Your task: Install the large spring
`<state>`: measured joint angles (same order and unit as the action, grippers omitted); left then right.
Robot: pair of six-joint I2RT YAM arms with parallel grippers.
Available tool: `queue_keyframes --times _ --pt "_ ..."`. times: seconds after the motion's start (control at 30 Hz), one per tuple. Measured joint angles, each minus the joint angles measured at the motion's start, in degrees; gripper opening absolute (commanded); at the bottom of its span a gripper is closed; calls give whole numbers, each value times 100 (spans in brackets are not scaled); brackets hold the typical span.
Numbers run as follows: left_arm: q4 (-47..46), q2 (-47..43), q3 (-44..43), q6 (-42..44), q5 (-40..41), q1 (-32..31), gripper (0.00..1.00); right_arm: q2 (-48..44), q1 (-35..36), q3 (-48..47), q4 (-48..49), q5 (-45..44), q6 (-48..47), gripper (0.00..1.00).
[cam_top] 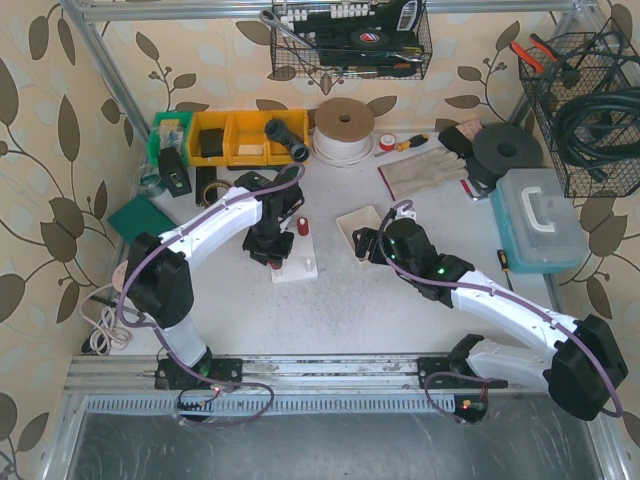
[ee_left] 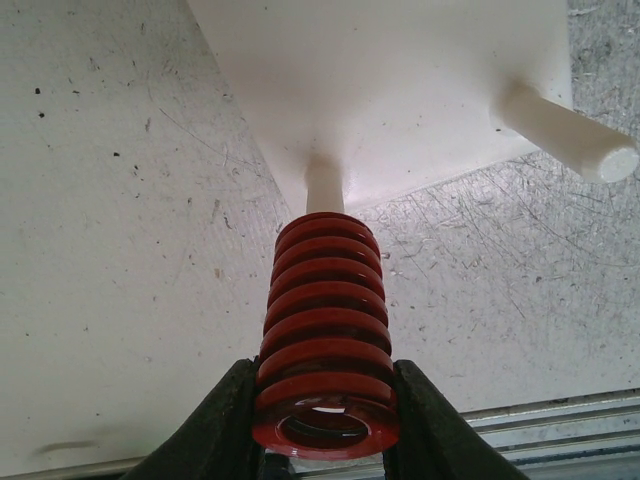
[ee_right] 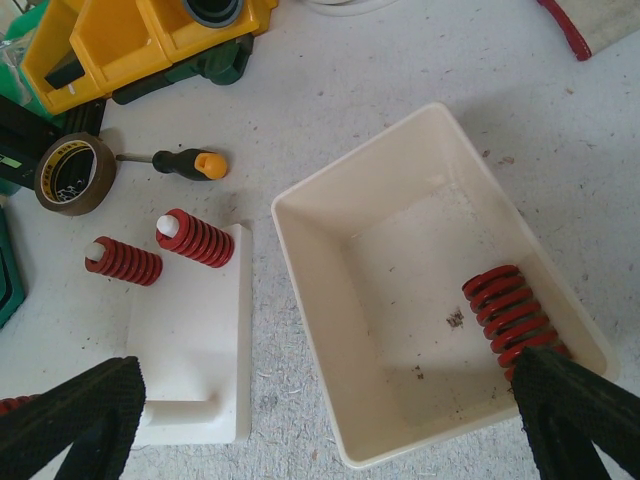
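Left gripper (ee_left: 325, 425) clamped on the large spring (ee_left: 325, 310) at its near coils. The spring's long axis lines up with a white peg (ee_left: 324, 187), far end towards the base plate (ee_left: 400, 90). Right gripper (ee_right: 325, 400) is spread wide beside a cream tray (ee_right: 300, 260). Scratched white table (ee_left: 120, 250); leaf-patterned walls (cam_top: 40, 130).

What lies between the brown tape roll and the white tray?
A small screwdriver with a black and orange handle; the right wrist view shows it.

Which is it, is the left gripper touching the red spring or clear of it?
Touching. The left wrist view shows both fingers of the left gripper pressed against opposite sides of the red spring, with no gap.
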<state>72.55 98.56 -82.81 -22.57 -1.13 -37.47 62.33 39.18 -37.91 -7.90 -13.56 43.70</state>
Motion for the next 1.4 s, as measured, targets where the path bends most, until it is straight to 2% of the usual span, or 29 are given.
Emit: queue_keyframes --times 1.4 --pt "-485 839 151 144 -48 79 0 2 4 0 46 4 -4 98"
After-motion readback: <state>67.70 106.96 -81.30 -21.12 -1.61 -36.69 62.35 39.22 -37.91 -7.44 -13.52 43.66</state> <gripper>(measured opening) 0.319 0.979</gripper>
